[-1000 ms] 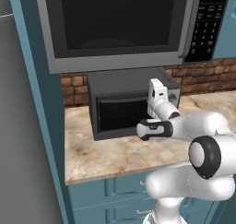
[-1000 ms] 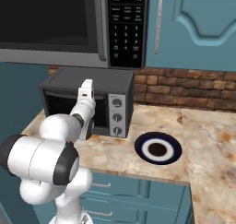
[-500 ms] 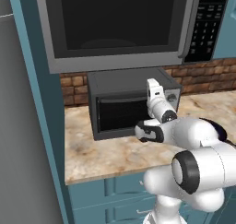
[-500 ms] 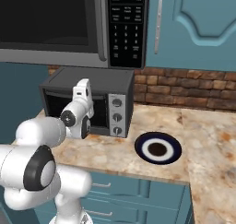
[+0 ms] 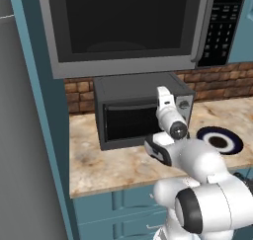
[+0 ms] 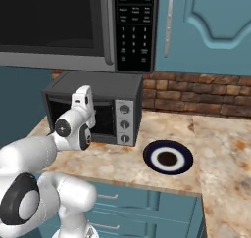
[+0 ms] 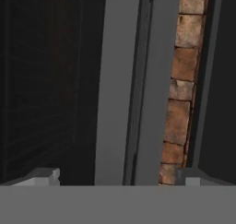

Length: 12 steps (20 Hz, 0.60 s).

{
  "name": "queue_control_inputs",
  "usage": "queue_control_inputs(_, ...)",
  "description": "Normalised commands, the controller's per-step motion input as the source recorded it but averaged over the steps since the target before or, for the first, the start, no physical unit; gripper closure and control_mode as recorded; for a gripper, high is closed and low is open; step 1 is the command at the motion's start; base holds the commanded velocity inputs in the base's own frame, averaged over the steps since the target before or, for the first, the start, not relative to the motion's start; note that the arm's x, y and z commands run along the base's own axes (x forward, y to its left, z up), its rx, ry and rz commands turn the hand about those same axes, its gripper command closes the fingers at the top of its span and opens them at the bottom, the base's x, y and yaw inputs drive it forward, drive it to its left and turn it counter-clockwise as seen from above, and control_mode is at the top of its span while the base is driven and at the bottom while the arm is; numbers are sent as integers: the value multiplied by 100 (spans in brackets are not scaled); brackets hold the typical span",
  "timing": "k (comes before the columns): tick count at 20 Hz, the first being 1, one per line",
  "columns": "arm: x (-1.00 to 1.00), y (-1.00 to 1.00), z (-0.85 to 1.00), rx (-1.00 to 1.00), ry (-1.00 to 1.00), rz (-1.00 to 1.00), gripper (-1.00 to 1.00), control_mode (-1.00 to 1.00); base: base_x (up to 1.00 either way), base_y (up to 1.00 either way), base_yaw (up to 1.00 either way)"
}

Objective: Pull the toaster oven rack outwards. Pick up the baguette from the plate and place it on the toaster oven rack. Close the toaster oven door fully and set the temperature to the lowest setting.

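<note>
From my left base view I see the toaster oven sitting on the counter under the big microwave, with its door up and shut. The oven is a wide box, and its long side runs left to right along the brick wall. My right base view shows what the other side hides: the silver panel with three round knobs stacked one above the other, at the oven's right end. Both base views show one plate, dark blue with a white ring and a dark middle, lying near the oven on its right, and I see no bread on it. My arm reaches up in front of the door, and the hand sits close to the oven's upper front edge. In my hand view I look along the gripper at a grey strip of the oven, a dark window on one side and bricks on the other. Two finger tips stand far apart at the bottom, so the gripper is wide and holds nothing. I count one oven, one microwave, one plate.
</note>
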Motion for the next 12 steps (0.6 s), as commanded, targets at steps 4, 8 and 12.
queue_control_inputs(4,-44,-24,24,0,21,-14,-100,-100,0,0,0)
queue_control_inputs(8,-66,-46,9,11,26,-15,-100,-100,0,0,0)
queue_control_inputs(12,-58,-38,0,31,24,-19,-100,-100,0,0,0)
